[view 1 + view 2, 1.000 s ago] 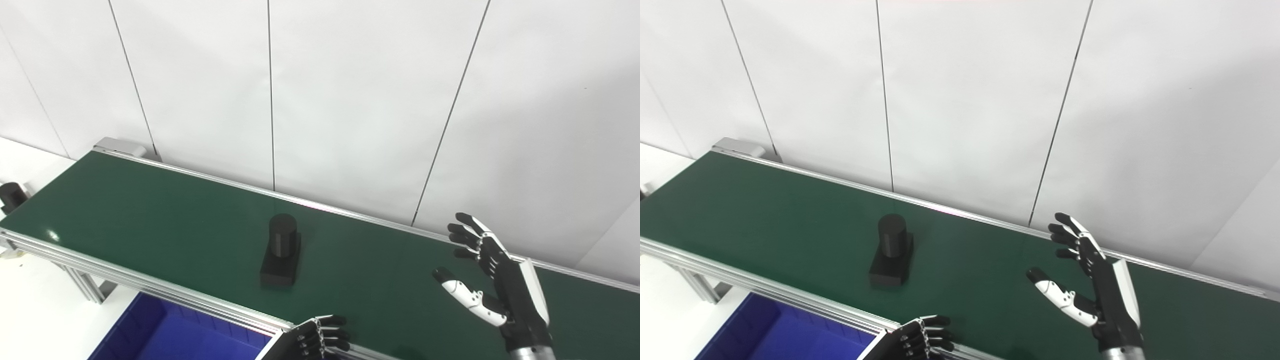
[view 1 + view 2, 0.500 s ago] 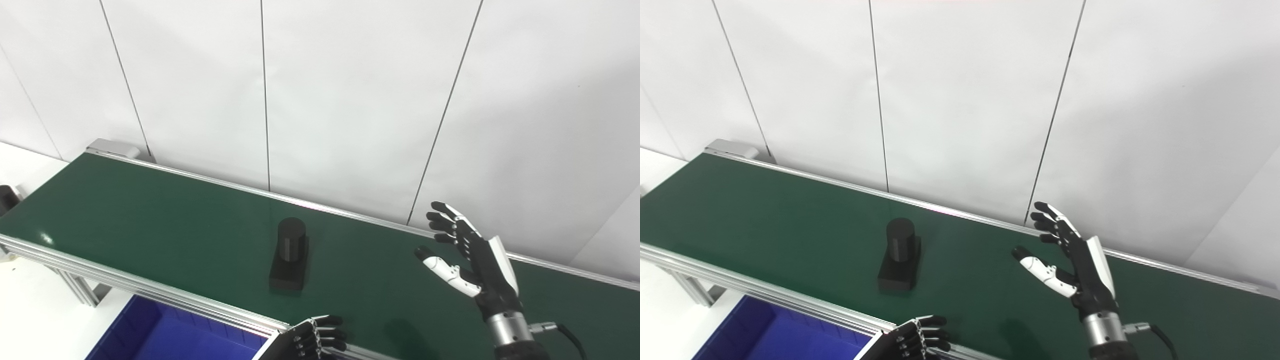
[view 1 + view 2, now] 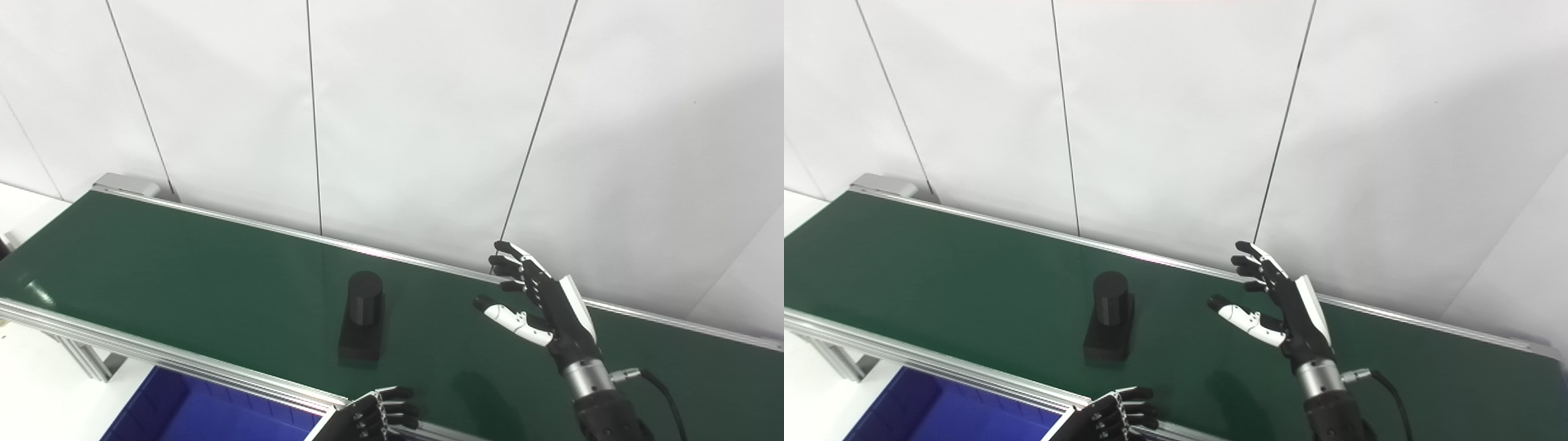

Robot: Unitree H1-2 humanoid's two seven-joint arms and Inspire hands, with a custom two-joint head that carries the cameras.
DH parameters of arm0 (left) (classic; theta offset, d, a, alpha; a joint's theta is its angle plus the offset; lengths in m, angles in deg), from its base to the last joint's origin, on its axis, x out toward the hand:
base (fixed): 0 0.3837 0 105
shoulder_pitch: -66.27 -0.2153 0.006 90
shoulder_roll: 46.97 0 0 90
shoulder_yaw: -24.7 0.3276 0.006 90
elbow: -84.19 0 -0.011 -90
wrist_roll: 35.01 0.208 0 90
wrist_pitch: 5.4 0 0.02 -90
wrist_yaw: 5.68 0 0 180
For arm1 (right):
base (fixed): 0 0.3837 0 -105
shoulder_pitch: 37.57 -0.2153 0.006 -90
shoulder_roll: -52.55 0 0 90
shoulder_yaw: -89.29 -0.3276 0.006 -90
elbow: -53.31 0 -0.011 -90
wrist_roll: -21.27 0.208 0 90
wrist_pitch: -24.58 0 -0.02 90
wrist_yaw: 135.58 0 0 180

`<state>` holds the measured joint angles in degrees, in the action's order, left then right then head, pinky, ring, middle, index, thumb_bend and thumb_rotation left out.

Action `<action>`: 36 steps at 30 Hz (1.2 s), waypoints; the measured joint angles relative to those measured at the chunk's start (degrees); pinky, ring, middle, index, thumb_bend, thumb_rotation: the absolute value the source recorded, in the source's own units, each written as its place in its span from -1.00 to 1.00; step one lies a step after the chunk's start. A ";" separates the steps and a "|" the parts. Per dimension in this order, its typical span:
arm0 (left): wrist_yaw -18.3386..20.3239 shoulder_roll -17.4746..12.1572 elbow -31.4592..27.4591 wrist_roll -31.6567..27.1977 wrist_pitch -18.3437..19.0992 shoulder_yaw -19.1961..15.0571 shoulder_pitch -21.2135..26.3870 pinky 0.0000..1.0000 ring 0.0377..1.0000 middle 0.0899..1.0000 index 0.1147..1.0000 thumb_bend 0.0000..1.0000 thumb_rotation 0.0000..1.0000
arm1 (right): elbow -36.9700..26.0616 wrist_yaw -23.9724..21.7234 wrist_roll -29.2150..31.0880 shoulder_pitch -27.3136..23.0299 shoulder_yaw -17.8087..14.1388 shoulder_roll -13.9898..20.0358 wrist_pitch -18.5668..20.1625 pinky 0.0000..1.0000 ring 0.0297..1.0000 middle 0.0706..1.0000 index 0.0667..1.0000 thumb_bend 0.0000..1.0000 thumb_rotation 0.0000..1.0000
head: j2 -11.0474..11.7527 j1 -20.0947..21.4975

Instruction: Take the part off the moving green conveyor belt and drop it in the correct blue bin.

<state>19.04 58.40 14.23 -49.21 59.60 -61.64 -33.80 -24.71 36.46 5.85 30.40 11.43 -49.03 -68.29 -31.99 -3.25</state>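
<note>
Left eye view shows, nearest at 6 o'clock, the left hand (image 3: pixel 383 418) with fingers curled, empty. Farther, the part (image 3: pixel 362 323) stands on the conveyor belt (image 3: pixel 184 269). At 3 o'clock the right hand (image 3: pixel 542 303) moves left toward the part, fingers spread. A late closing could tip the part.

Part (image 3: pixel 362 323) on belt (image 3: pixel 184 269), bin (image 3: pixel 184 416) before.

Right hand (image 3: pixel 545 300) is up over the far right part of the worktop, fingers spread and thumb sticking out toward the left, holding nothing. Left hand (image 3: pixel 380 416) sits low at the near edge, fingers curled; it's not gripping anything.
</note>
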 measured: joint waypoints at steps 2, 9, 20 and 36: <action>-0.02 0.00 -0.19 0.00 0.00 -0.01 -0.17 0.37 0.39 0.38 0.48 0.72 0.00 | 0.16 0.11 -0.62 -0.04 0.60 -0.48 0.00 0.40 0.57 0.61 0.73 0.41 0.00 | -0.26 0.88; -0.06 0.00 -1.21 -0.05 0.01 0.08 -0.35 0.38 0.39 0.39 0.48 0.73 0.00 | 3.41 0.79 -1.49 -0.86 1.64 -2.78 -0.01 0.49 0.62 0.64 0.73 0.41 -0.11 | -0.62 1.41; -0.06 0.03 -1.20 -0.04 0.01 0.27 -0.36 0.37 0.39 0.38 0.47 0.74 0.00 | 8.65 2.13 -2.73 -2.87 3.50 -3.92 -0.07 0.51 0.60 0.63 0.72 0.43 -0.10 | -1.14 1.85; -0.16 0.75 -1.22 0.09 0.01 0.76 -0.35 0.37 0.38 0.38 0.48 0.71 -0.04 | 14.43 3.27 -5.73 -3.91 5.68 -4.40 -0.07 0.49 0.59 0.60 0.69 0.45 -0.14 | -2.02 1.32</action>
<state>18.88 59.15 13.00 -49.12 59.61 -60.88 -34.15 -10.27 39.73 0.12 26.50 17.11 -53.43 -68.36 -34.01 -1.93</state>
